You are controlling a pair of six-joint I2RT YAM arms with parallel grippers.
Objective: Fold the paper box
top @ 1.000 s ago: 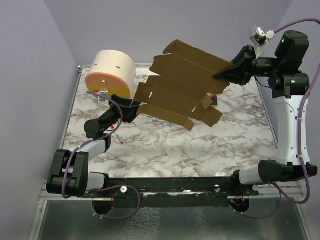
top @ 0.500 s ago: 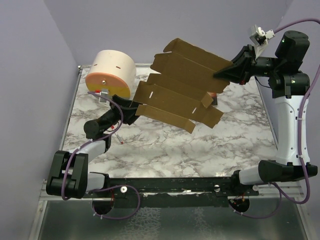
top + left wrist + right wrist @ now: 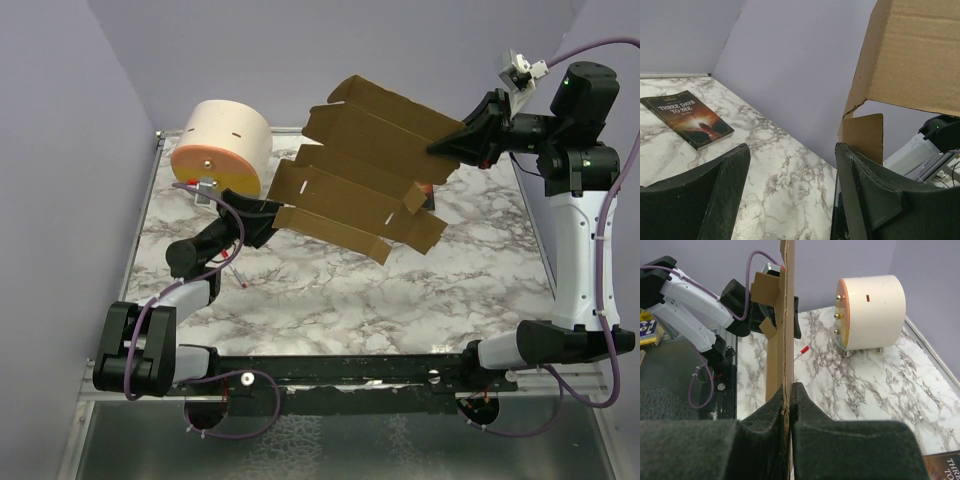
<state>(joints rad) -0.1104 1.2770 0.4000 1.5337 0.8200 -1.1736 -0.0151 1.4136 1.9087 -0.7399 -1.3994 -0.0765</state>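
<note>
My two arms: white shells, black joints

From the black rail [image 3: 330,372] with its silver screws grow my left arm [image 3: 186,293] and right arm [image 3: 575,250], each trailed by a purple cable [image 3: 598,46]. Above the rail's right end sit a green light [image 3: 566,81] and a small white camera block [image 3: 518,70]. My left gripper [image 3: 790,195] has thick matte-black fingers [image 3: 875,200].

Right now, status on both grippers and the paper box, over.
Right gripper shut on paper box edge, sheet held aloft. Left gripper open beside a flap, no grip. Cylinder close by.
</note>
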